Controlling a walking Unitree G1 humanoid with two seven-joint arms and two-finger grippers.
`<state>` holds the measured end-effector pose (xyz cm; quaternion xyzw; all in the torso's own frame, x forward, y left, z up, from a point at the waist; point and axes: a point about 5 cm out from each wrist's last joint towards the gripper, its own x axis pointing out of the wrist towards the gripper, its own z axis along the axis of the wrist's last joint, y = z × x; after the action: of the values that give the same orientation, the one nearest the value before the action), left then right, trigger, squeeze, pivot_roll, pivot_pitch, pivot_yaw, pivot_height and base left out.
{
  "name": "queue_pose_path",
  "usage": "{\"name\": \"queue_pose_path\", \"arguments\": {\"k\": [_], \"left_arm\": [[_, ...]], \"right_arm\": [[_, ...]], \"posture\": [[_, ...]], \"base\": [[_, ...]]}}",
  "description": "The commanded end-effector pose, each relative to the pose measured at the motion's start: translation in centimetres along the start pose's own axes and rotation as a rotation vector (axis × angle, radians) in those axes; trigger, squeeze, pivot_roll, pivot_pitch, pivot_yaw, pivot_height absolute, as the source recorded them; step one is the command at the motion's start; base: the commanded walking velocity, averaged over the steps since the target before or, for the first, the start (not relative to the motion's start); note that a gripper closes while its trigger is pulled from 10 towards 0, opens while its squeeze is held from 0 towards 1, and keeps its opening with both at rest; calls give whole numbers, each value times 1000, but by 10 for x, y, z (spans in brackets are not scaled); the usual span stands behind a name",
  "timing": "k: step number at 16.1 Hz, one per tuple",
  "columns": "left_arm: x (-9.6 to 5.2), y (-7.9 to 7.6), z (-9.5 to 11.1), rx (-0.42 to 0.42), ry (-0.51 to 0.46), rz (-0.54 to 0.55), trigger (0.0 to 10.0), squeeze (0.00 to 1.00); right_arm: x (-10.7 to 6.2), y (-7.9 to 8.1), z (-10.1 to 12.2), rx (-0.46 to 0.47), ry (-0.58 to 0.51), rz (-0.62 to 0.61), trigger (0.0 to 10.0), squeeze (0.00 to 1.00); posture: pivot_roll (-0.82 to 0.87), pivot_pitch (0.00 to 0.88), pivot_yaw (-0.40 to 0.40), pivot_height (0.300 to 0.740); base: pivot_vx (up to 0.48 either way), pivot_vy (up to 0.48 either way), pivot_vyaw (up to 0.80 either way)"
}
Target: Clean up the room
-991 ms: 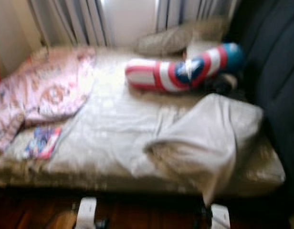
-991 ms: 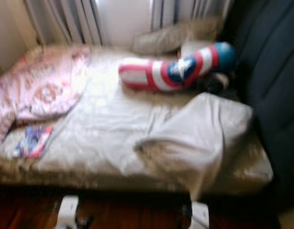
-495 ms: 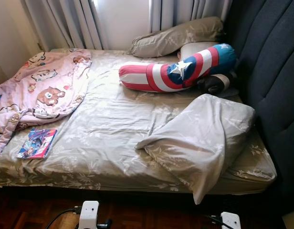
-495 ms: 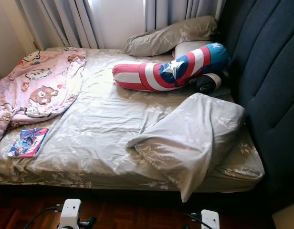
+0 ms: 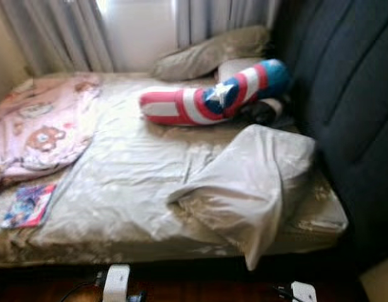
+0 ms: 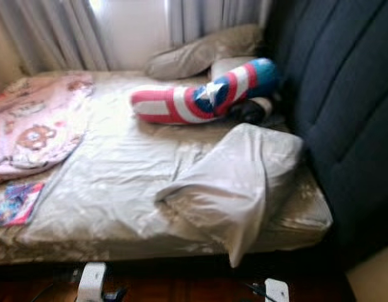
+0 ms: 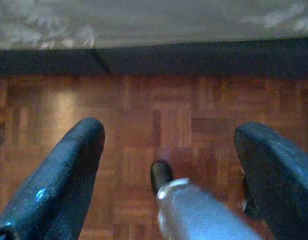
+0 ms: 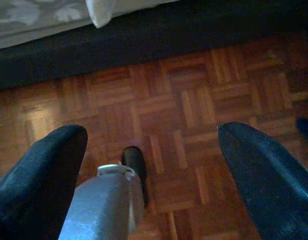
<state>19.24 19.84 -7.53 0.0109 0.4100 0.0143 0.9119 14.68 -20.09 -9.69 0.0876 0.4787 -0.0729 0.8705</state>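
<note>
Currently the robot is facing a bed in a beige floral sheet [image 5: 131, 182], both arms hanging low: left gripper [image 7: 166, 165] and right gripper [image 8: 154, 165] are each showing fingers spread wide, holding nothing, over wooden parquet floor [image 8: 204, 100]. A colourful thin book [image 5: 27, 204] is lying near the left edge; a crumpled beige pillow [image 5: 251, 182] is overhanging the near edge. Risk: the views are blurring, so a reach now could misjudge and knock either off.
</note>
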Motion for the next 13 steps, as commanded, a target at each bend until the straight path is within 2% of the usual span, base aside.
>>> {"name": "queue_pose_path", "arguments": {"k": [1,8,10,13], "left_arm": [[-1,3,-5,-2,25,9,10000,0],[0,5,2,2,8,13,10000,0],[0,7,3,1,4,17,10000,0],[0,8,6,-11,-15,23,10000,0]], "right_arm": [[2,6,5,-4,-14,14,10000,0],[3,6,12,7,-32,-4,10000,0],[5,21,15,5,-37,13,10000,0],[6,26,18,6,-52,18,10000,0]], "posture": [[29,0,-9,740],[30,19,-2,740],[34,22,-1,740],[35,25,-1,740]], "base": [[266,0,0],[270,0,0],[242,0,0],[0,0,0]]}}
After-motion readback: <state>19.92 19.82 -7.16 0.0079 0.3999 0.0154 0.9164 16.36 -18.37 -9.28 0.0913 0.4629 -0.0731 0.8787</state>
